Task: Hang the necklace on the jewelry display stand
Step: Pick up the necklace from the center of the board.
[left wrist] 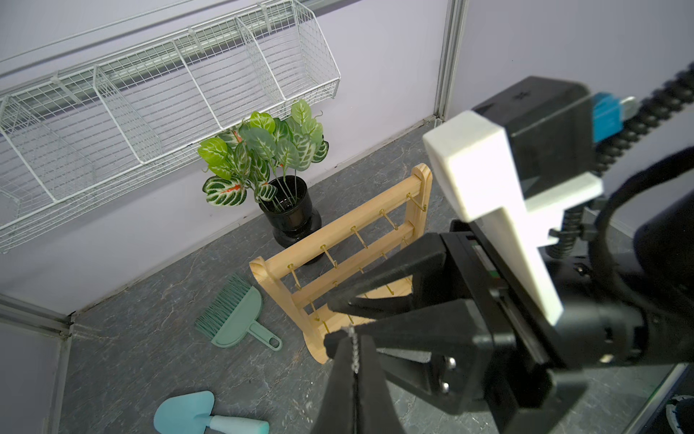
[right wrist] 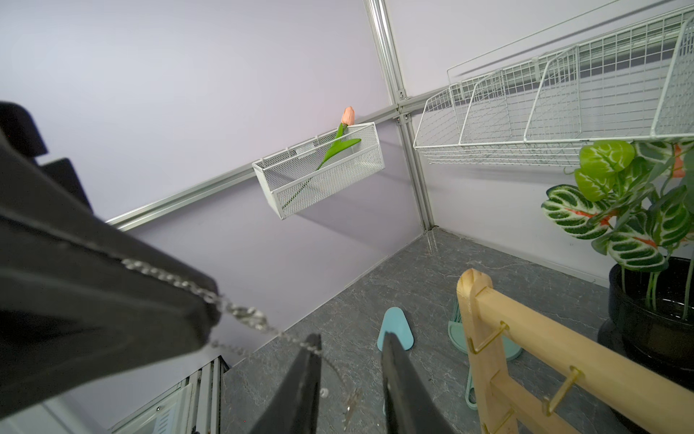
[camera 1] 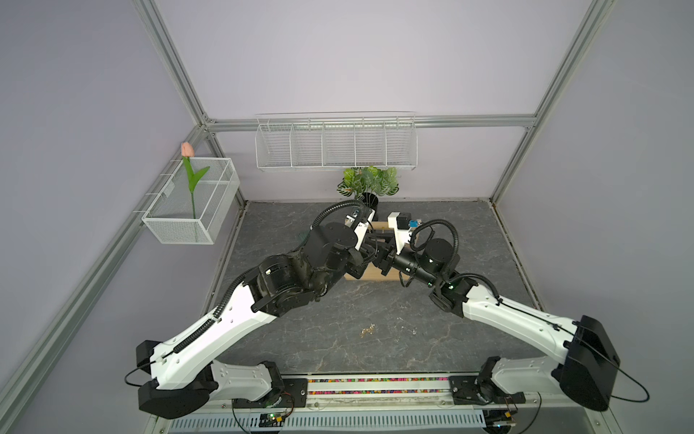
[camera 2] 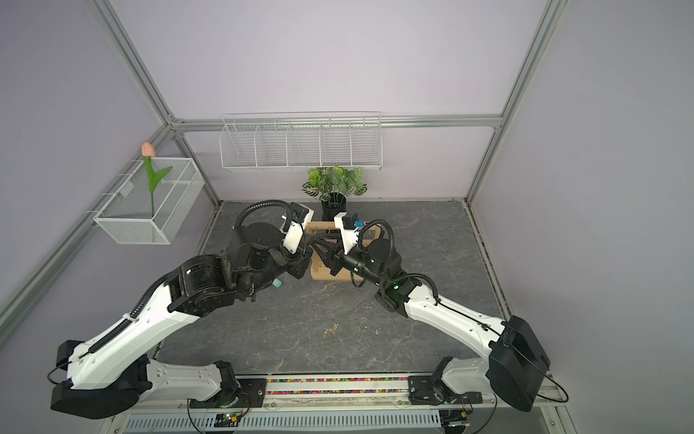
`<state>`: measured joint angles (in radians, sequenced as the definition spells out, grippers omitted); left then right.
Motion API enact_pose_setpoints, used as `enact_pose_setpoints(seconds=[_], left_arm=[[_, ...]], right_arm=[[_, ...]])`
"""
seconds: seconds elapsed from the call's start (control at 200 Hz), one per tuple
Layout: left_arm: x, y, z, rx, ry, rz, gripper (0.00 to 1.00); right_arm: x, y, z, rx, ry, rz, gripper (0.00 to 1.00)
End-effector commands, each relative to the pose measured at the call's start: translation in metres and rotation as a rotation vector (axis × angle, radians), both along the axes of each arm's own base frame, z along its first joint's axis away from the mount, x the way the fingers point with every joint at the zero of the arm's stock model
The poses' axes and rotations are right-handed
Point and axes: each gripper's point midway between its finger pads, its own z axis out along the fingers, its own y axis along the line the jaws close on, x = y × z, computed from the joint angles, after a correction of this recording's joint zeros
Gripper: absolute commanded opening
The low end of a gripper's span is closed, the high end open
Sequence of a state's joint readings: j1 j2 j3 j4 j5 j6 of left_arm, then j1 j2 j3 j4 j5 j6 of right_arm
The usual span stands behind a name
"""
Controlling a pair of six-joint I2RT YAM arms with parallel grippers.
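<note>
**Grey marbled counter (camera 1: 338,349) inside a lilac-walled booth framed in aluminium.**

The jewelry display stand (left wrist: 340,231) stands upright toward the back of the counter, just in front of a potted plant (camera 1: 370,182). A green brush (left wrist: 234,315) and a blue trowel (left wrist: 187,411) lie beside it. Close by the stand, the left hand (left wrist: 355,349) is clamped on the necklace (right wrist: 244,313). The right hand (right wrist: 351,338) has its fingers apart, and the chain crosses one tip. A row of white wire baskets (camera 1: 336,146) hangs on the back wall, and a mesh basket (camera 1: 191,203) holding a tulip (camera 1: 187,149) hangs on a side wall. A small gold trinket (camera 1: 367,330) lies nearer the front.
</note>
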<state>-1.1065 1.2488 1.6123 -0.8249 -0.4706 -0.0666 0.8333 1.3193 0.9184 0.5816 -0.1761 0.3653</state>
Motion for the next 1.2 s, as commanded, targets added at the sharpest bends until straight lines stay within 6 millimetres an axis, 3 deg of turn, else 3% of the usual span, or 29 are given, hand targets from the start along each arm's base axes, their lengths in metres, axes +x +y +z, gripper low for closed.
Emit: enact_pose_setpoints(seconds=[0.0, 0.165, 0.655, 0.91, 1.195], left_arm=[[-0.005, 0.006, 0.018, -0.044, -0.019, -0.004, 0.00], [-0.006, 0.010, 0.026, -0.077, -0.031, 0.004, 0.00], [-0.020, 0.016, 0.056, -0.213, -0.035, -0.041, 0.00], [-0.019, 0.020, 0.056, -0.202, -0.035, -0.029, 0.00], [-0.019, 0.025, 0.056, -0.200, -0.042, -0.011, 0.00]], right_arm=[[0.004, -0.001, 0.021, 0.041, -0.055, -0.019, 0.31], [0.006, 0.002, 0.014, 0.026, -0.043, -0.013, 0.36], [0.018, 0.013, -0.011, -0.010, -0.016, -0.036, 0.35], [0.017, 0.020, -0.007, 0.027, -0.032, -0.005, 0.35], [0.020, 0.005, -0.004, 0.024, -0.053, -0.079, 0.13]])
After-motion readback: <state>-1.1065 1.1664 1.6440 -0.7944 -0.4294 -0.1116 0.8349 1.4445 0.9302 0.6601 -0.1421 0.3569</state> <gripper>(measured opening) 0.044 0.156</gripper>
